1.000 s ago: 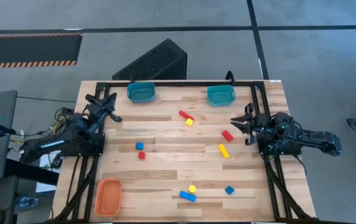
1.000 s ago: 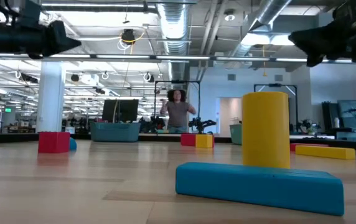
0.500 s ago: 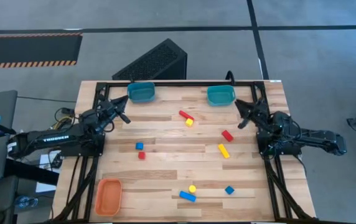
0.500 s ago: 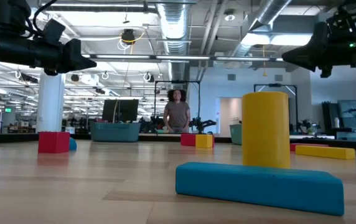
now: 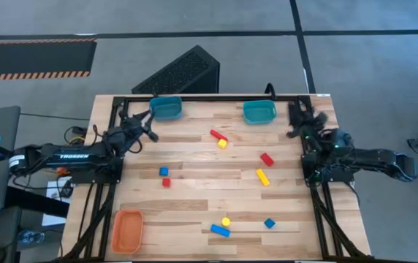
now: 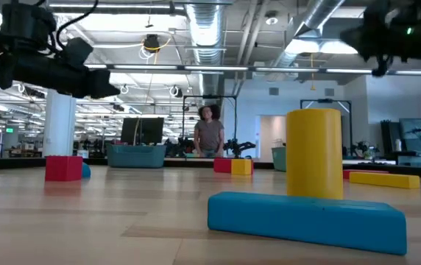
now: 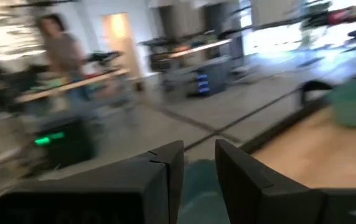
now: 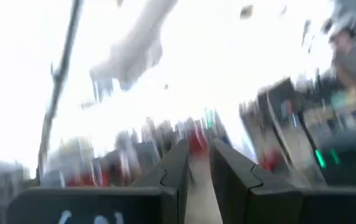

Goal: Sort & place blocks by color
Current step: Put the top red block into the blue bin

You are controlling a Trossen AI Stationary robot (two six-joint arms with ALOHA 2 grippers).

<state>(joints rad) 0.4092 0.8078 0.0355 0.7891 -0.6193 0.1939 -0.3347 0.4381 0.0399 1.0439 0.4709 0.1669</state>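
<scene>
So far no block has been sorted. Since a second ago the left gripper has come down beside the left teal bin, its fingers now parted by a narrow gap and holding nothing. The right gripper has lifted toward the right teal bin, narrowly parted and empty. The blocks lie scattered below the left teal bin, untouched. Both arms seem to be repositioning only.
</scene>
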